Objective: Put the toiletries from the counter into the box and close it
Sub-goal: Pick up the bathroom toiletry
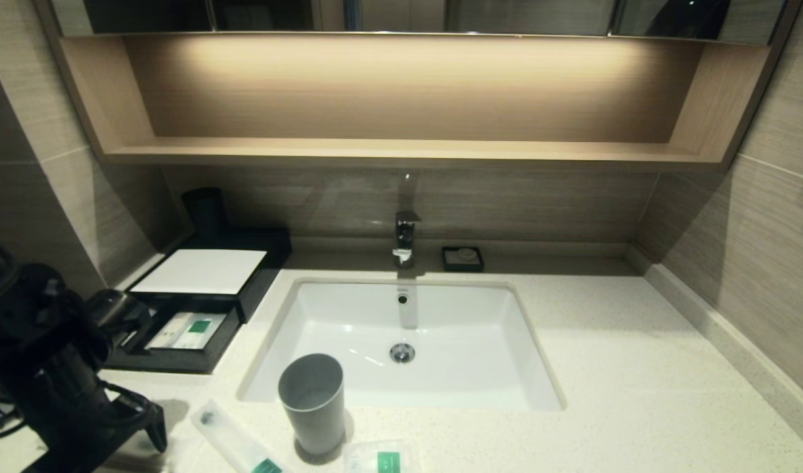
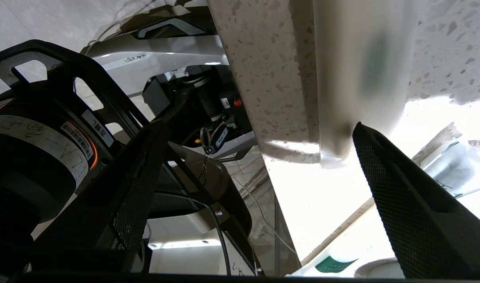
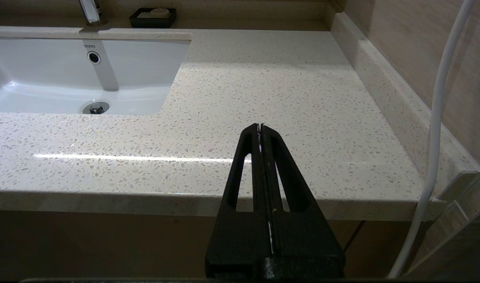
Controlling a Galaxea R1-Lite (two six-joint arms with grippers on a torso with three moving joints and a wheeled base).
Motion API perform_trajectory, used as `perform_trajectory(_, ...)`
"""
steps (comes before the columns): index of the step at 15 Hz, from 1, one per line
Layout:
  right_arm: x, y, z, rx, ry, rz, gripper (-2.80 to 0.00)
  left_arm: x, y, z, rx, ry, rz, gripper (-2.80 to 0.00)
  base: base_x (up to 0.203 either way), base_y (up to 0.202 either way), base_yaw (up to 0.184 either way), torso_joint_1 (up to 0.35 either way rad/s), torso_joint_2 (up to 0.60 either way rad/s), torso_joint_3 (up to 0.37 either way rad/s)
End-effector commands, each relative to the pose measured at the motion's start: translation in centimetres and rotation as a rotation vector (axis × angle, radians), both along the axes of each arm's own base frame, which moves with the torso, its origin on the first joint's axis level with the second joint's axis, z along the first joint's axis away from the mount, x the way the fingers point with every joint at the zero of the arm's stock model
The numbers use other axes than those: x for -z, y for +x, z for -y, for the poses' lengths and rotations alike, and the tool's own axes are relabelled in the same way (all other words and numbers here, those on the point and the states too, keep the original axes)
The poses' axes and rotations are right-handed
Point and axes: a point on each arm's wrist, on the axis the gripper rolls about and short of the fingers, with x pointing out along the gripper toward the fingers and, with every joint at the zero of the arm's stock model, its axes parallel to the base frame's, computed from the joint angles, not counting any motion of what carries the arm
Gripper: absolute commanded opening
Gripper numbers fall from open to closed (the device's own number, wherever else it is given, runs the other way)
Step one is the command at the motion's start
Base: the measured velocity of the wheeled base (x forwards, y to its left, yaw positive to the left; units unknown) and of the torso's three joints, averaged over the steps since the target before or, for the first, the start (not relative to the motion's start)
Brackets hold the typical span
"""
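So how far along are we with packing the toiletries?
One green-labelled wrapped packet already lies in the black box's open drawer. The left gripper is open, empty, at the counter's near edge beside the long narrow packet. That one, the small squarish packet and closing the drawer remain. The right gripper is parked shut.

Cream speckled counter (image 1: pixel 605 368), grey cup (image 1: pixel 313 401), black box (image 1: pixel 244 299).

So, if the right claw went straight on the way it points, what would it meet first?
Probably the counter: the shut right claw aims at its bare stretch beside the sink. Nothing stands in that line; height is unclear.
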Motion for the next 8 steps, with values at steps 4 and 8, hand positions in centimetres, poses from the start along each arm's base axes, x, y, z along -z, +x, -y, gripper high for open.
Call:
perform_trajectory(4,0.04,0.02,0.00,0.000,-0.001,-0.002,-2.80,-0.75,-0.04,0.03,-0.007,0.000,0.030,0.00,0.000,0.000,0.000,0.000,0.00,0.000)
perform_trajectory(8,0.04,0.02,0.00,0.000,-0.001,-0.002,-2.80,-0.45,-0.02,0.03,-0.006,-0.001,0.015,0.00,0.000,0.000,0.000,0.000,0.00,0.000)
